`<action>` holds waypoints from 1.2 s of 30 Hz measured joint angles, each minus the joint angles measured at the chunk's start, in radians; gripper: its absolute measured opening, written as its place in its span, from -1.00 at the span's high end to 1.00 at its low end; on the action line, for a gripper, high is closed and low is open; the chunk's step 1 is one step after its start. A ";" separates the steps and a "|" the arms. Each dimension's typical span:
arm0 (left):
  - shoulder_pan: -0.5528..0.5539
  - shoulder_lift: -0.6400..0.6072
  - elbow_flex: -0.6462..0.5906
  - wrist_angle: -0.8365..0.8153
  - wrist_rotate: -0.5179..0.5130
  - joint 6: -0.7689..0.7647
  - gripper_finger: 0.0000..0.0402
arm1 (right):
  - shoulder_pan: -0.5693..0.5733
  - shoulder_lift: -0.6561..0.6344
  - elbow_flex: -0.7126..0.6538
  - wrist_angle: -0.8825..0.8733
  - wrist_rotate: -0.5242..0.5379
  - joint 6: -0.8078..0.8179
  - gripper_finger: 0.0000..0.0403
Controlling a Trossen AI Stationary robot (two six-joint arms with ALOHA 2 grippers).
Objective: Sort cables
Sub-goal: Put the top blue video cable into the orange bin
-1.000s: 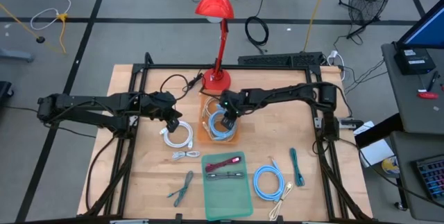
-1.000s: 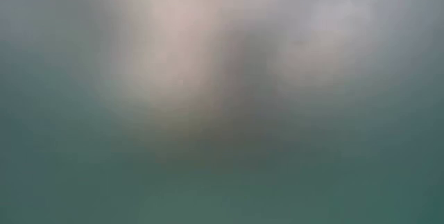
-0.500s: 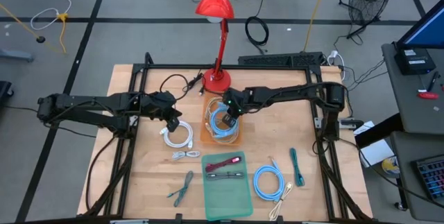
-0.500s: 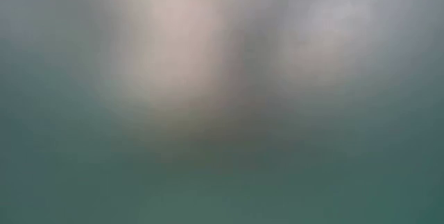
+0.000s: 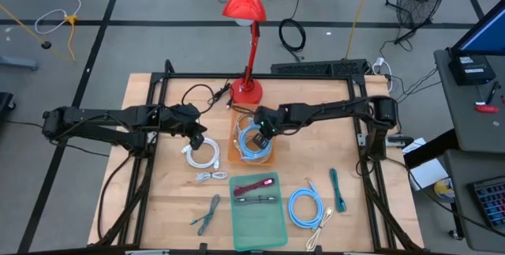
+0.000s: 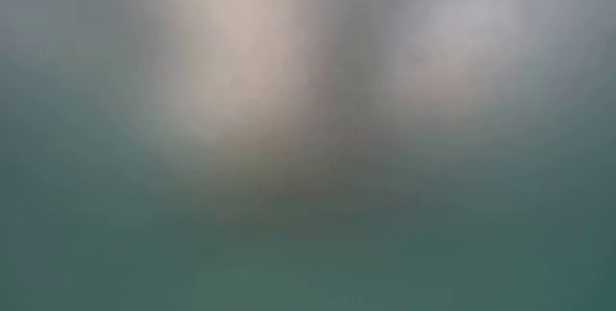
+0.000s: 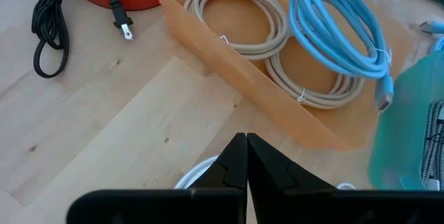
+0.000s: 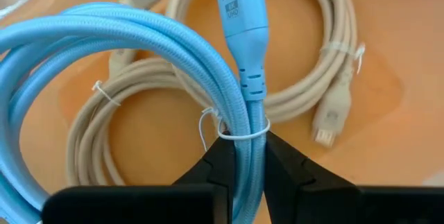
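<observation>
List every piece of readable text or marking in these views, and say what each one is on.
"HDMI": on the plug of the light-blue cable that the right claw is shut on, above the orange tray, right wrist view.
Smaller marks under it on the same plug: too small to read.
High view: no legible text; the things on the side desk are too small.
Left wrist view: none.
Low view: fully blurred, none.

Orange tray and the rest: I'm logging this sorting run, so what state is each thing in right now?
Orange tray: holds two beige coils and a light-blue one.
Light-blue coil: tied, pinched by the right claw over the tray.
Beige coils: tied, lying flat in the tray.
Left claw: shut, empty, over the white coil on the table.
Green tray: holds two bundles.
Red lamp: upright, unplugged.
</observation>
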 joint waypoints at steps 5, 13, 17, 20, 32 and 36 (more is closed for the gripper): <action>0.000 0.000 0.000 0.000 0.000 0.001 0.97 | 0.018 0.000 0.000 -0.035 0.014 0.095 0.83; 0.000 0.000 0.000 0.000 -0.004 0.011 0.97 | 0.047 -0.001 0.000 -0.038 -0.014 0.181 0.83; 0.000 0.000 0.000 0.000 -0.007 0.011 0.97 | 0.048 -0.001 0.000 -0.038 -0.038 0.199 0.83; 0.000 0.000 0.000 0.000 -0.007 0.011 0.97 | 0.049 0.015 0.003 -0.033 -0.058 0.213 0.81; -0.001 0.000 0.000 -0.001 -0.009 0.009 0.97 | 0.037 0.050 0.002 -0.004 -0.142 0.192 0.53; -0.001 0.000 0.000 -0.002 -0.009 0.009 0.97 | 0.028 0.050 0.002 0.006 -0.144 0.191 0.32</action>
